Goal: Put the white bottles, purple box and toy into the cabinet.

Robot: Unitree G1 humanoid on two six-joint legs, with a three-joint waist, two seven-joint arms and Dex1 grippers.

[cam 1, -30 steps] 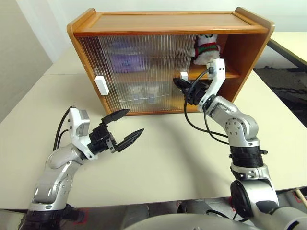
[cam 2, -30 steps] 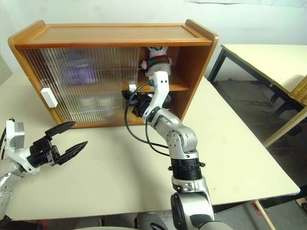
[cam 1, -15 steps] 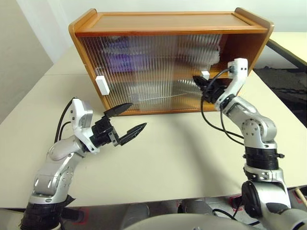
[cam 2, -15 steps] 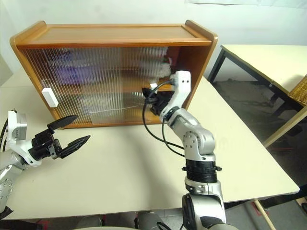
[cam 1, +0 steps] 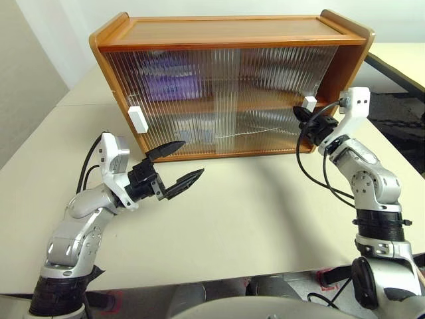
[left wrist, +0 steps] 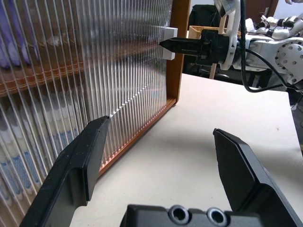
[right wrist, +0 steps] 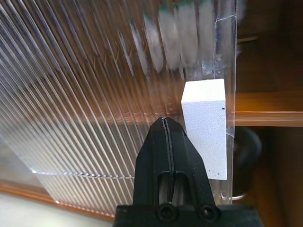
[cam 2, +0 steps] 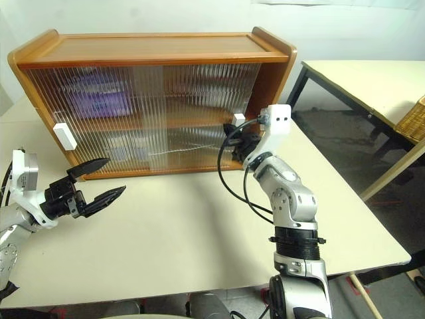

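The wooden cabinet [cam 1: 226,30] stands at the back of the table, its ribbed sliding doors drawn almost fully across, with a narrow gap at the right end. Behind the left door the purple box [cam 1: 169,74] shows as a blur on the upper shelf. Pale blurs on the lower shelf may be the white bottles [cam 1: 196,126]. The toy is a faint white and green smear behind the right door [right wrist: 182,28]. My right gripper [cam 1: 299,114] is shut, its tip against the right door's white handle [right wrist: 204,125]. My left gripper [cam 1: 192,158] hangs open and empty over the table before the left door.
A second white handle [cam 1: 135,118] sits on the left door. The cream table [cam 1: 265,212] stretches bare in front of the cabinet. Off to the right are another table [cam 2: 358,80] and a wicker basket [cam 2: 413,119] across a gap of floor.
My right gripper swept to the right with the handle, and the right door slid across the open bay, covering the toy. The left gripper stayed about where it was, still open.
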